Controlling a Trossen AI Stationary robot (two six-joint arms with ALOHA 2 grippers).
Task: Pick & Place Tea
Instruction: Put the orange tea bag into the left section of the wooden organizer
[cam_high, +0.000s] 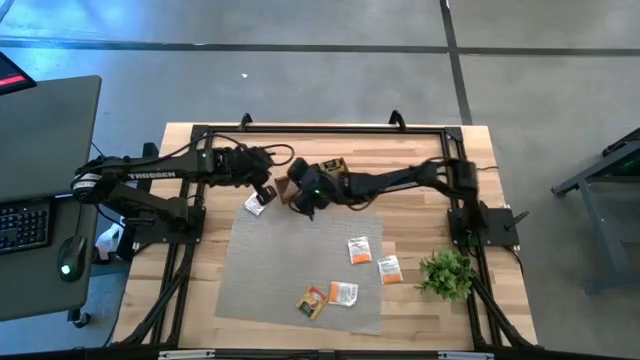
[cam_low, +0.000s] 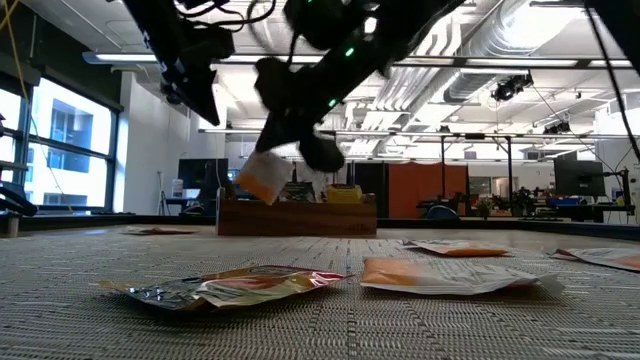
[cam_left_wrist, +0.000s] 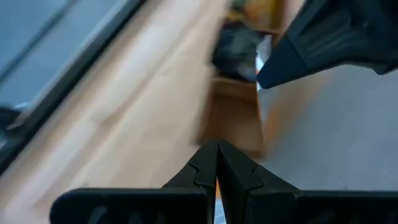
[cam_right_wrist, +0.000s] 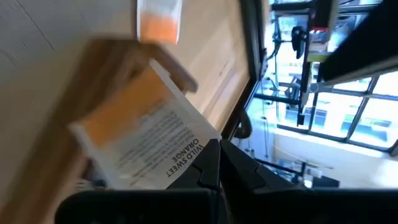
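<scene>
From above, the wooden desk (cam_high: 200, 310) carries a grey woven mat (cam_high: 270, 270), and both arms reach toward its far middle. The left end effector (cam_high: 266, 192) hangs over the mat's far left corner, just above a white tea sachet (cam_high: 254, 204) lying at the mat's edge. The right end effector (cam_high: 303, 203) is close beside it, next to a small wooden box (cam_high: 330, 166) at the far middle of the desk. Four more sachets lie at the near right: two white and orange ones (cam_high: 359, 249) side by side, the right one on the bare wood just off the mat, and two near the front (cam_high: 343, 293) of the mat. A small green plant (cam_high: 446, 272) stands on the bare desk to the right. At desk level, the right end effector (cam_low: 315, 150) is raised above the mat with a white and orange sachet (cam_low: 264, 175) hanging from it, in front of the wooden box (cam_low: 297, 215); flat sachets (cam_low: 445, 273) lie in the foreground. In the left wrist view, the left end effector (cam_left_wrist: 217, 165) has its fingers pressed together with nothing between them, and the wooden box (cam_left_wrist: 233, 118) is blurred beyond. In the right wrist view, the right end effector (cam_right_wrist: 217, 163) is closed on a corner of a sachet printed "WILD SWEET ORANGE" (cam_right_wrist: 143, 140), held beside the box (cam_right_wrist: 112, 59).
</scene>
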